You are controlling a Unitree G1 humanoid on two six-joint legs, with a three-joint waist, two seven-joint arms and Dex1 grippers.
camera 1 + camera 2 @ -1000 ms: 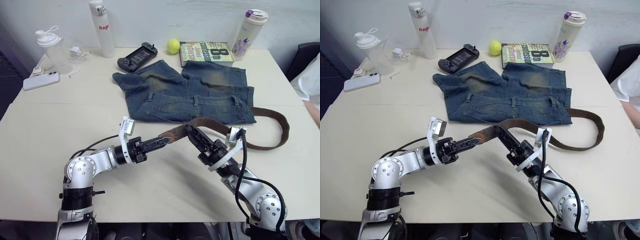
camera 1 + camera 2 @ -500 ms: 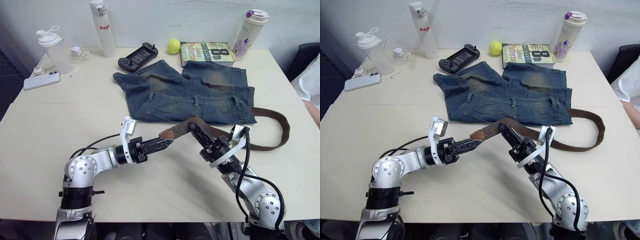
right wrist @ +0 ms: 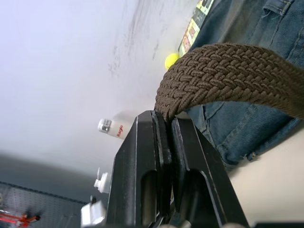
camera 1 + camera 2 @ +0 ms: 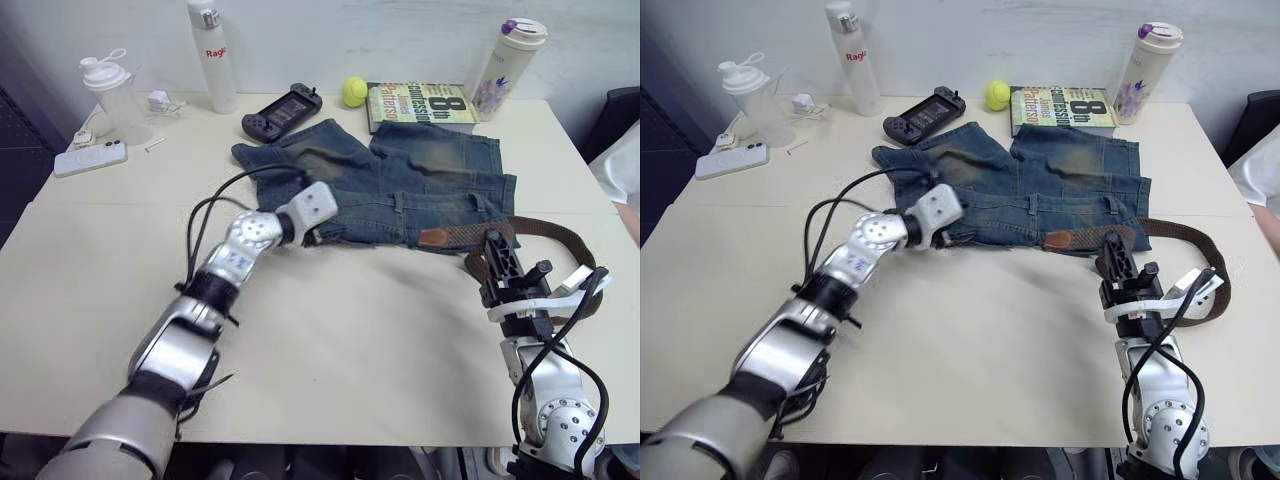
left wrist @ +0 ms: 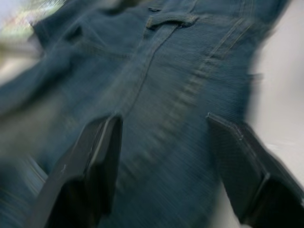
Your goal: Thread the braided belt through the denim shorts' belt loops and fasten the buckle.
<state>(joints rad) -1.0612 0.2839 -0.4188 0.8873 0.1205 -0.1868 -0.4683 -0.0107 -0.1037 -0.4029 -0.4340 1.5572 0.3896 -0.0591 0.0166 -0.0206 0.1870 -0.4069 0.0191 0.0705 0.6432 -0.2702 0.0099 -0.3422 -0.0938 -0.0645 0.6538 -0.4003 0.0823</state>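
The bench [image 4: 90, 250] carried the denim shorts [image 4: 400, 180], lying flat at its far centre. The braided belt [image 4: 560, 240] looped at the shorts' right, tan tip on the waistband. Right pincer [image 3: 164, 128] was clamped on the belt. Left pincer [image 5: 161, 156] was spread over the denim.

A plain indoor room, perhaps an office: a cream table [image 4: 90, 260] against a bare white wall [image 4: 300, 30], holding a phone [image 4: 90, 158], drink bottles [image 4: 213, 55], a game controller [image 4: 280, 111] and a book [image 4: 420, 103].

Dark brown braided belt [image 3: 228, 76], faded blue denim shorts [image 4: 400, 185].
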